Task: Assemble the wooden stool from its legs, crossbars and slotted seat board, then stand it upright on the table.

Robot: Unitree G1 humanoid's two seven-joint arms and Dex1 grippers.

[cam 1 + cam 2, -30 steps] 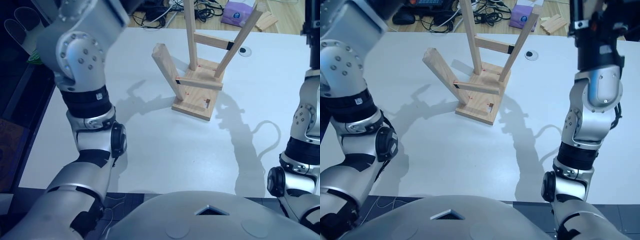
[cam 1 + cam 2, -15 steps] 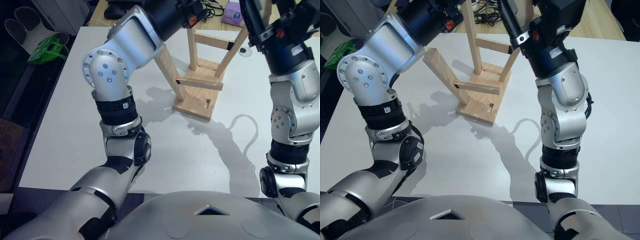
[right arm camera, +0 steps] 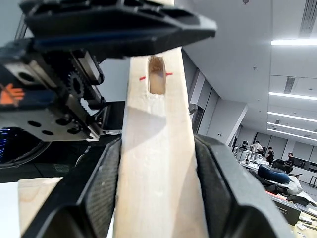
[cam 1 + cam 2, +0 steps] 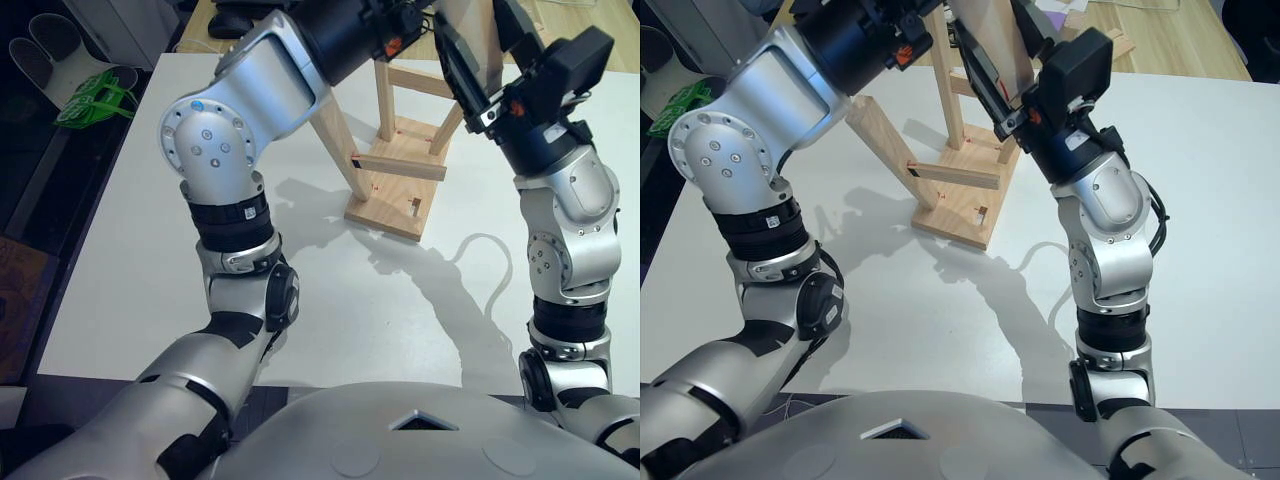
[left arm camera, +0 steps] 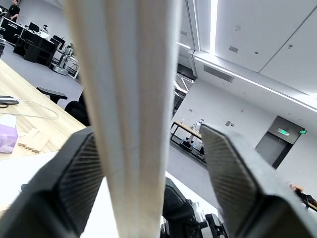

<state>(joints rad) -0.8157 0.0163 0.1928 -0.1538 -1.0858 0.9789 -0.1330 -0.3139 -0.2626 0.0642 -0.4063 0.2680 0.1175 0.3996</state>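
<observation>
The partly built stool rests upside down, its seat board (image 4: 390, 215) flat on the white table (image 4: 330, 300). One leg (image 4: 335, 130) leans left, another (image 4: 383, 90) stands upright, and crossbars (image 4: 400, 167) join them. Above the stool, a pale wooden leg (image 4: 992, 35) with a slot (image 3: 157, 74) marked in red is held by my right gripper. My left gripper (image 5: 146, 158) is closing on this leg (image 5: 129, 99). My right gripper (image 3: 158, 168) clamps the same leg (image 3: 158, 148) lower down. The right gripper's body (image 4: 530, 90) hides the leg's lower end.
Cables and a purple box lie on a wooden table beyond the table's far edge. A small dark disc sat on the table at the far right of the stool and is now hidden by the right arm. Bare tabletop (image 4: 330, 300) spreads in front of the stool.
Both arms have swung in from the table's sides and sunk slightly over the stool. The right gripper has closed on the wooden leg, the left one is still closing, and the right arm has shifted left in the last half second.
</observation>
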